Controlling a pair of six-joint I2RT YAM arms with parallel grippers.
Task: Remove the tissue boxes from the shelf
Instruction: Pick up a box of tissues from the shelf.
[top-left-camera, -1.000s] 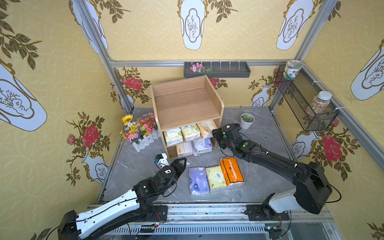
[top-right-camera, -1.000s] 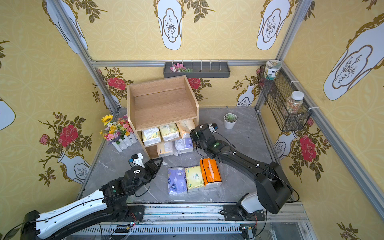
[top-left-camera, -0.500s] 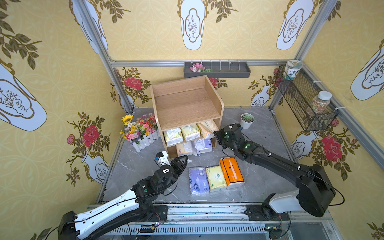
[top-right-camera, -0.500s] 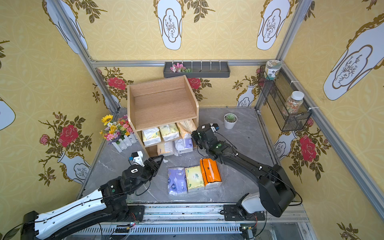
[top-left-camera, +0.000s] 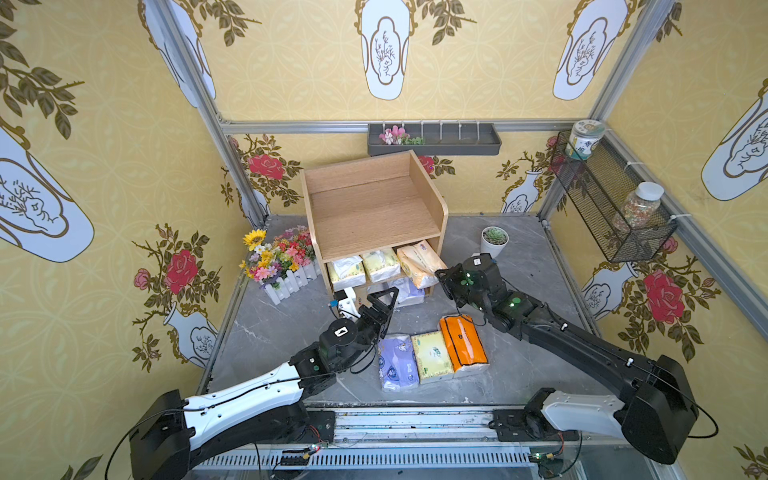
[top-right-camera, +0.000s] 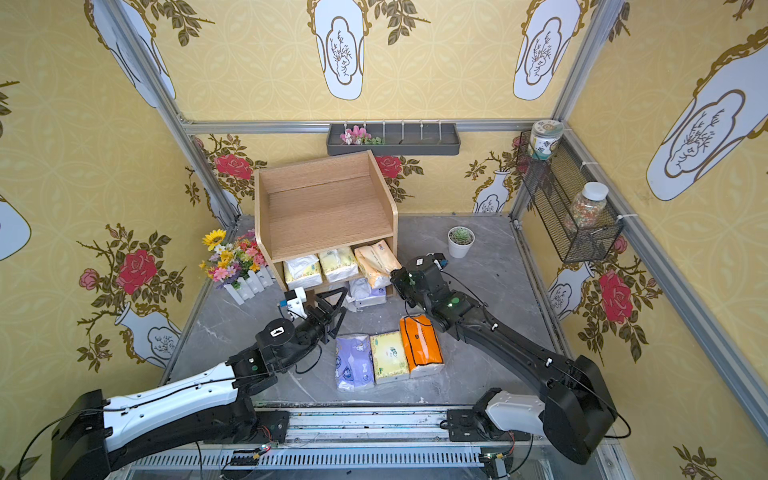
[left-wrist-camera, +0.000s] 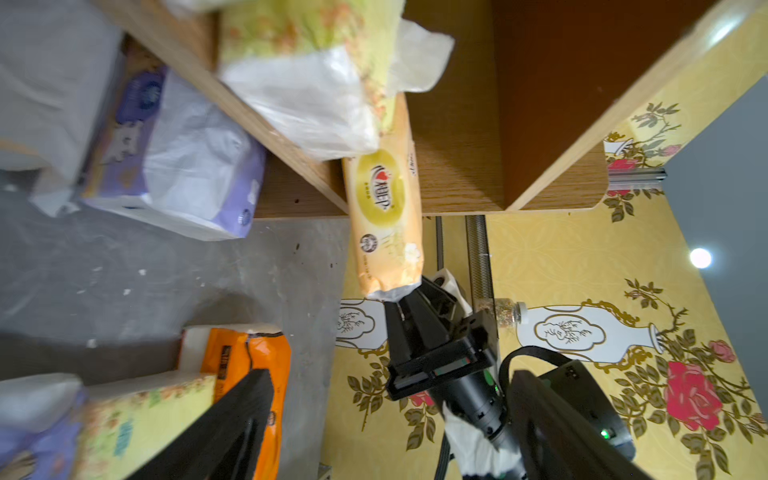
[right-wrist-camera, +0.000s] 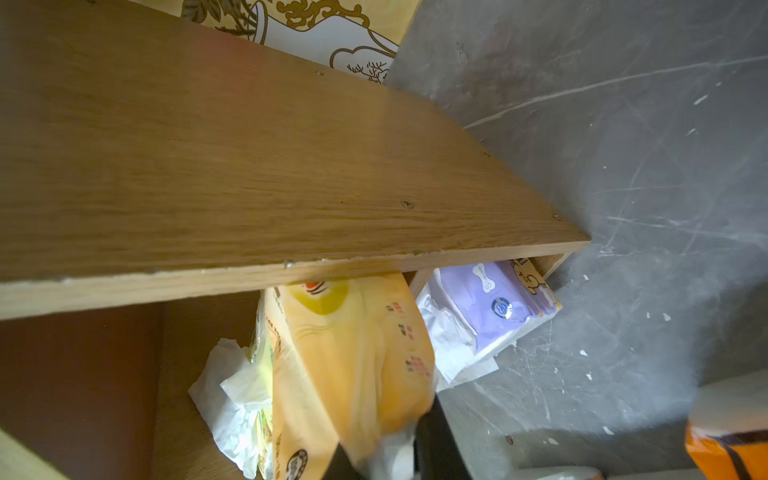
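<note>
Left end effector opened, peach pack pinched

A robot test cell dressed as a home (thinly): vase-and-rose wallpaper on aluminium frame posts, a marble-look tabletop under the jaws, a wooden shelf and artificial flowers beyond them, a mounting rail behind.

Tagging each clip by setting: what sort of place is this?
Most likely a staged robot test cell dressed as a home corner: floral wallpaper panels on an aluminium frame, a left arm and right arm on a front rail, and a small wooden shelf of tissue packs.
</note>
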